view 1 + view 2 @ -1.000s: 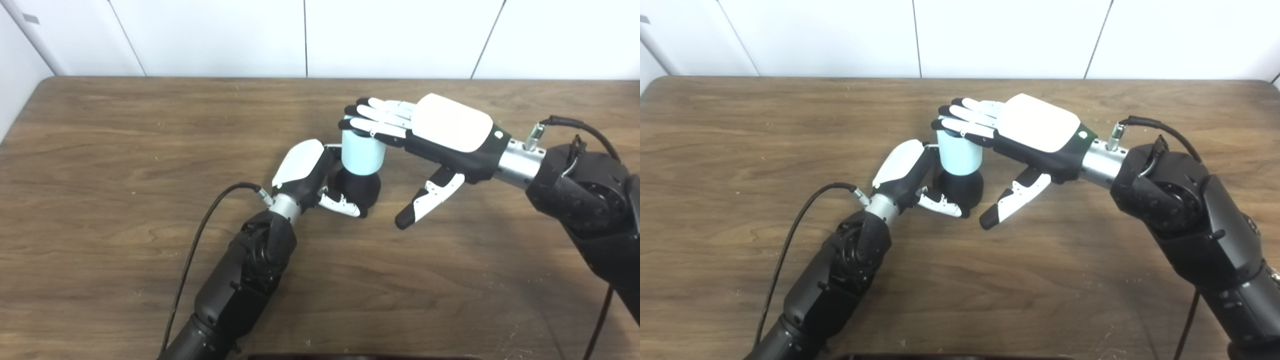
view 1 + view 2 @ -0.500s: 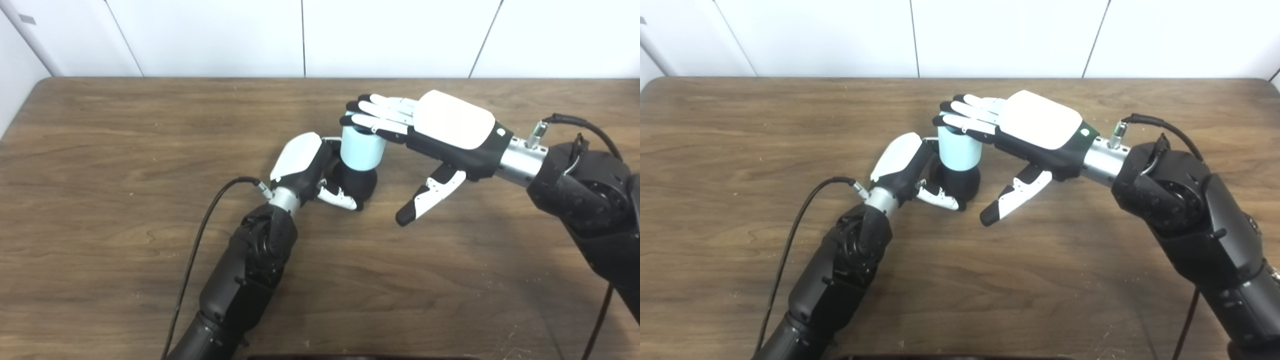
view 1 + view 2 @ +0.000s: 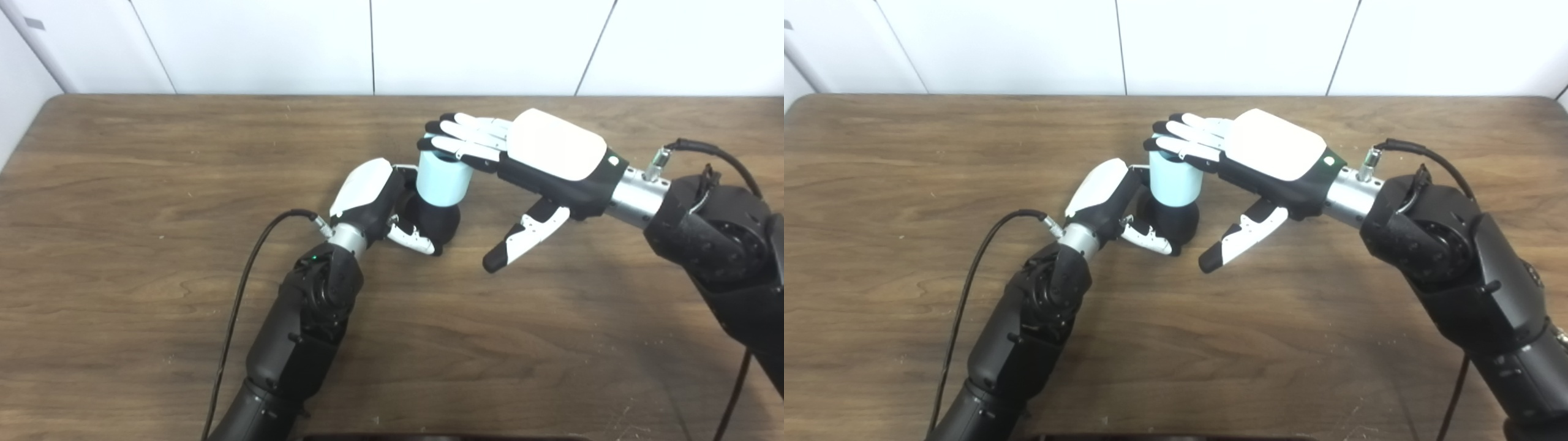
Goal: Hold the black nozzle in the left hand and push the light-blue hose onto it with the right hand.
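Note:
The black nozzle (image 3: pixel 436 222) stands on the wooden table (image 3: pixel 122 184) near its middle, and my left hand (image 3: pixel 373 205) is shut on it from the left, thumb curled across its front. The short light-blue hose (image 3: pixel 442 180) sits upright on top of the nozzle. My right hand (image 3: pixel 539 156) lies flat over the hose, its fingers (image 3: pixel 456 138) stretched across the hose's top rim and its thumb (image 3: pixel 520 236) hanging free to the right. The top opening of the hose is hidden under those fingers.
A black cable (image 3: pixel 245 288) loops from my left wrist toward the front edge. Another cable (image 3: pixel 704 153) arcs over my right wrist. A white panelled wall (image 3: pixel 367 43) runs behind the table's far edge.
My left hand, the nozzle and the hose have shifted slightly away and to the left. My right hand barely moved, staying flat on the hose's top.

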Tool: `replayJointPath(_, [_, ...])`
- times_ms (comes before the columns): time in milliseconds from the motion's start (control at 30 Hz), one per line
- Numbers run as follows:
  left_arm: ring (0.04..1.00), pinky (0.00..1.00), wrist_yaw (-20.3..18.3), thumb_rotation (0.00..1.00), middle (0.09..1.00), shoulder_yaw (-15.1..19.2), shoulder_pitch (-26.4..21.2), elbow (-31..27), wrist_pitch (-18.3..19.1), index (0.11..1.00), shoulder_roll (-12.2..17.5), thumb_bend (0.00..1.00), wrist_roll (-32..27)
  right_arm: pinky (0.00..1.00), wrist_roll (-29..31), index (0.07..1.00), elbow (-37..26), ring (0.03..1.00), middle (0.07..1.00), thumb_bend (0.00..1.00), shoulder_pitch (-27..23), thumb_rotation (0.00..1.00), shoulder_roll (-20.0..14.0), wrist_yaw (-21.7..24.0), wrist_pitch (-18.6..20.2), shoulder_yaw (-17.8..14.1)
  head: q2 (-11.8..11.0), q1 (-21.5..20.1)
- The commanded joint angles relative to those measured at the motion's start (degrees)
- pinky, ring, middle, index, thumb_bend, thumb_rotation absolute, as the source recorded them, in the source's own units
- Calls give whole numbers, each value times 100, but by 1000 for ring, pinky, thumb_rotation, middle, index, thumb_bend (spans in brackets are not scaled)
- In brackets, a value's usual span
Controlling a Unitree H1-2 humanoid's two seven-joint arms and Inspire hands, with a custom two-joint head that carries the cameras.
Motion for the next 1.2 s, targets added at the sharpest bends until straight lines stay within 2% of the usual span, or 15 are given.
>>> replayJointPath(0, [765, 955, -896, 40, 649, -71, 602, 807, 540, 483, 284, 517, 17, 916, -12, 946, 83, 976, 982, 693, 57, 996, -197, 410, 31, 133, 2, 4])
replayJointPath(100, [763, 949, -852, 40, 648, -104, 610, 794, 540, 483, 290, 517, 27, 916, 9, 946, 97, 975, 981, 692, 48, 996, -209, 407, 21, 124, 33, 9])
replayJointPath(267, [803, 995, -783, 40, 681, -166, 619, 766, 539, 483, 315, 518, -15, 915, 13, 946, 120, 973, 976, 691, 30, 996, -212, 403, 3, 126, 45, 15])
replayJointPath(433, [844, 1000, -575, 41, 720, -435, 574, 716, 444, 483, 479, 518, -68, 907, -6, 946, 133, 971, 971, 690, -10, 996, -197, 396, -23, 152, 43, 27])
replayJointPath(567, [799, 1000, -255, 41, 655, -627, 557, 697, 245, 482, 622, 518, -108, 895, -38, 946, 138, 969, 968, 690, -31, 995, -206, 382, -48, 169, 47, 30])
replayJointPath(700, [792, 1000, 11, 41, 590, -682, 571, 692, 247, 481, 629, 518, -195, 906, -94, 950, 128, 979, 960, 693, -24, 997, -217, 358, -63, 164, 44, 29])
replayJointPath(733, [791, 1000, 64, 21, 542, -680, 575, 697, 259, 480, 617, 521, -218, 913, -115, 951, 123, 985, 960, 694, -20, 997, -219, 353, -66, 162, 44, 29])
replayJointPath(800, [793, 1000, 173, 4, 544, -666, 584, 726, 280, 444, 590, 516, -265, 932, -160, 952, 104, 997, 958, 695, -5, 997, -219, 346, -63, 158, 40, 16])
replayJointPath(967, [771, 1000, 442, 0, 542, -659, 605, 742, 307, 435, 560, 516, -391, 968, -255, 951, 58, 1000, 953, 696, 45, 995, -214, 337, -25, 144, 36, 29])
replayJointPath(1167, [728, 1000, 774, 0, 476, -609, 636, 819, 172, 493, 530, 523, -571, 986, -318, 949, 46, 1000, 947, 701, 40, 995, -188, 364, 47, 151, 39, 28])
